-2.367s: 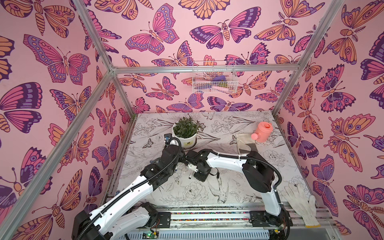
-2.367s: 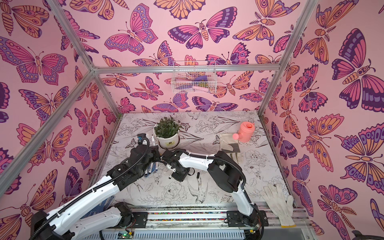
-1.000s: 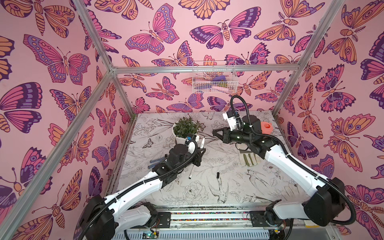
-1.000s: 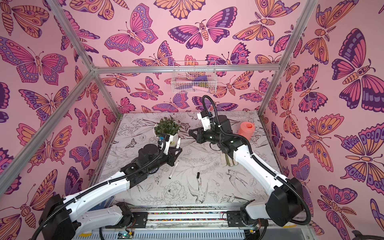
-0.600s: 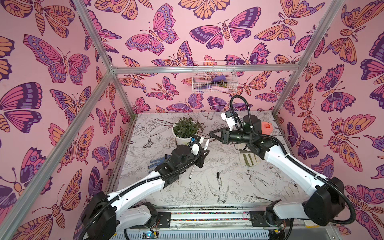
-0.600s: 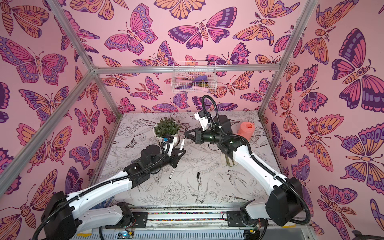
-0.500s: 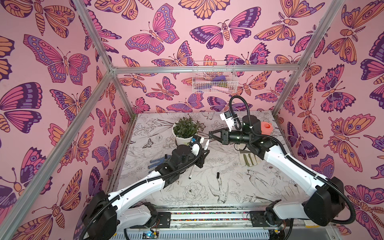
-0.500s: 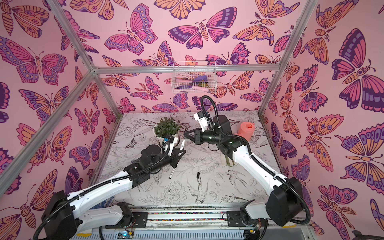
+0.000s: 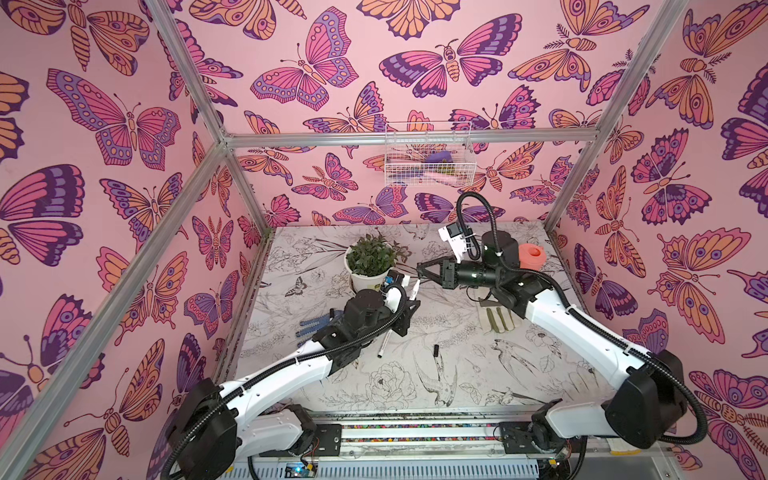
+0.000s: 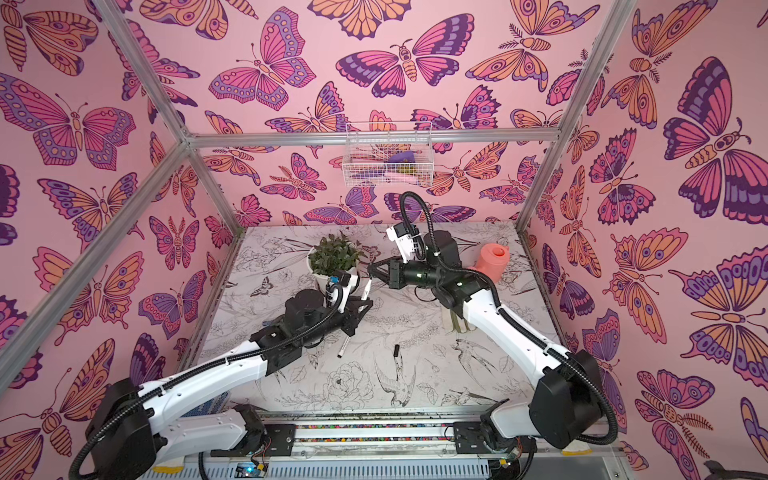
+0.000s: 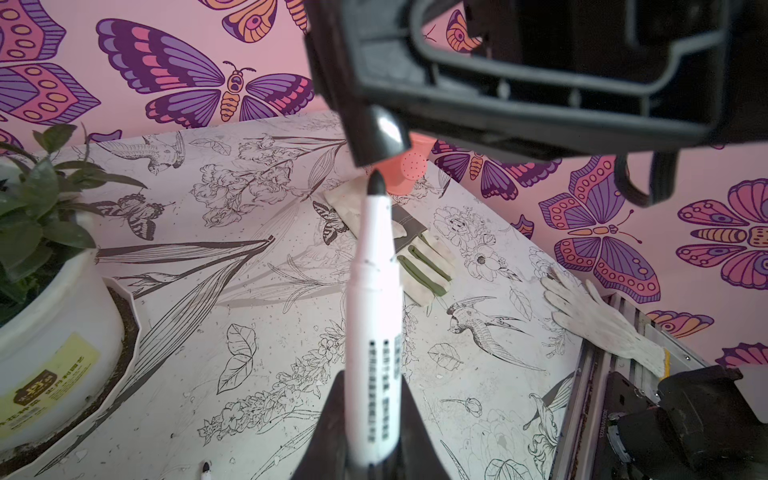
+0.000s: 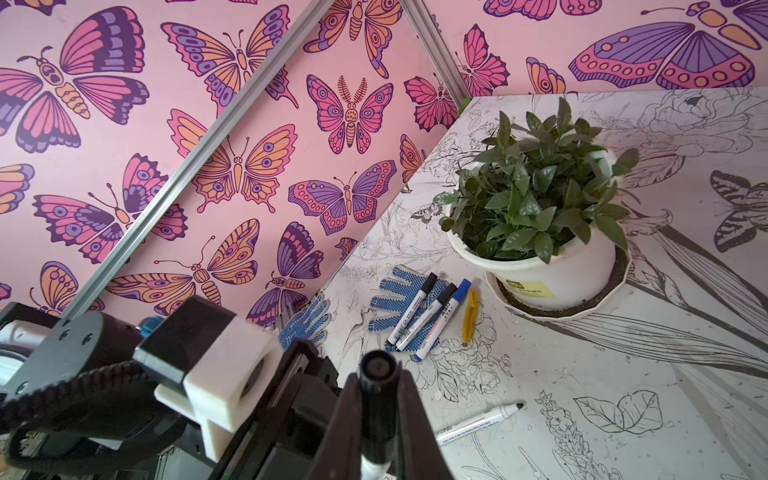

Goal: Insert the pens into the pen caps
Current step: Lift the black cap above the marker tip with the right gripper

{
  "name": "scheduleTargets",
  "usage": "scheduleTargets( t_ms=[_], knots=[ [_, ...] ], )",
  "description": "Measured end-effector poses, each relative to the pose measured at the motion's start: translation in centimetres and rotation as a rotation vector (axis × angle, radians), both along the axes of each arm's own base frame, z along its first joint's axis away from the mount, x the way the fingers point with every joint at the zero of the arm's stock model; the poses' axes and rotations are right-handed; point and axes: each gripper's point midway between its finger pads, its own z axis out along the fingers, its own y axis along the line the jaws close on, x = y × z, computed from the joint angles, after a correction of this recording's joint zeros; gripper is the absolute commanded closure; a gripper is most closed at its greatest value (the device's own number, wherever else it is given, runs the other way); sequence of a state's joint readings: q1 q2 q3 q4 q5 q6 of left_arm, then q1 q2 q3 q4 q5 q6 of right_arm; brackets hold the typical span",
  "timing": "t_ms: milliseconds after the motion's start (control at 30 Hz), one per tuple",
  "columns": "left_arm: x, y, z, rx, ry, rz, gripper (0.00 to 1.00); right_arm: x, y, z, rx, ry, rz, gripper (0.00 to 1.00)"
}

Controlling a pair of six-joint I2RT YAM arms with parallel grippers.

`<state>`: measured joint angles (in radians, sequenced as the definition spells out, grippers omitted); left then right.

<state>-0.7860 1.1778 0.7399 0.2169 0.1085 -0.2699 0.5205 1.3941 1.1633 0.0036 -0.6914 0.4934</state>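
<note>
My left gripper (image 9: 406, 308) (image 11: 370, 380) is shut on a white-barrelled pen (image 9: 414, 288) (image 11: 374, 316) whose dark tip points up. Just above that tip hangs a black pen cap (image 11: 380, 135) (image 12: 377, 395), with my right gripper (image 9: 420, 269) (image 12: 378, 380) shut on it. Tip and cap mouth nearly touch near the plant. An uncapped pen (image 9: 384, 344) (image 12: 478, 424) and a loose black cap (image 9: 435, 350) lie mid-table. In the right wrist view three capped pens (image 12: 419, 309) lie on a blue glove (image 12: 390, 291), two with black caps, one blue.
A potted plant (image 9: 370, 266) stands just behind the grippers. A coral watering can (image 9: 531, 257) sits back right, a pale glove (image 9: 496, 320) under the right arm, a white glove (image 11: 598, 320) at the front right edge. A yellow piece (image 12: 470, 309) lies beside the capped pens.
The left gripper has moved its pen to the right. The right gripper has edged left with the cap, so tip and cap now nearly meet.
</note>
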Motion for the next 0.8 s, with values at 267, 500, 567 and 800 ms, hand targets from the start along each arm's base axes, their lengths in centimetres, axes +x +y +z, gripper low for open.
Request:
scheduleTargets(
  t_ms=[267,500,567,800],
  knots=[
    [0.0,0.0,0.4,-0.011,-0.010,0.001,1.00,-0.2,0.2,-0.1,-0.001,0.000,0.004,0.97],
    [0.3,0.1,0.7,-0.019,-0.020,0.017,1.00,-0.8,0.8,-0.4,-0.002,0.007,0.025,0.97],
    [0.4,0.2,0.7,-0.017,-0.020,0.023,1.00,-0.9,0.9,-0.6,0.001,0.008,0.025,0.97],
    [0.5,0.1,1.0,-0.070,-0.014,0.027,1.00,-1.0,0.7,-0.4,0.029,-0.002,0.018,0.96]
  ],
)
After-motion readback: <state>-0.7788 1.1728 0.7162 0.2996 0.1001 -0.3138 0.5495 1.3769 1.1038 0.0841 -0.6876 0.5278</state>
